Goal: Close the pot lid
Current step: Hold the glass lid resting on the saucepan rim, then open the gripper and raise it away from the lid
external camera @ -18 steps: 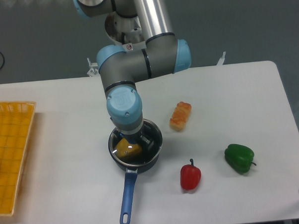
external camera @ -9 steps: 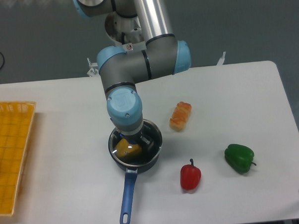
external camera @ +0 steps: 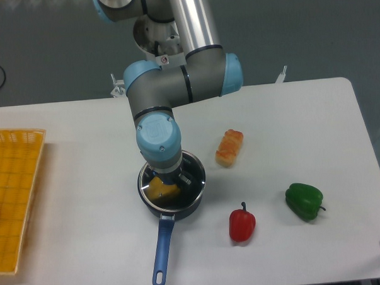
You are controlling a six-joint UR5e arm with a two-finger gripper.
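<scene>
The dark grey pot stands at the table's middle front, its long blue handle pointing toward the front edge. The glass lid with its thin metal rim lies level over the pot's mouth. A yellow item shows through the glass. My gripper hangs straight down over the lid's centre. The blue wrist hides most of it and the lid's knob. Only a dark bit of a finger peeks out, so I cannot tell how the jaws stand.
An orange bread-like piece lies right of the pot. A red pepper and a green pepper sit at the front right. A yellow basket stands at the left edge.
</scene>
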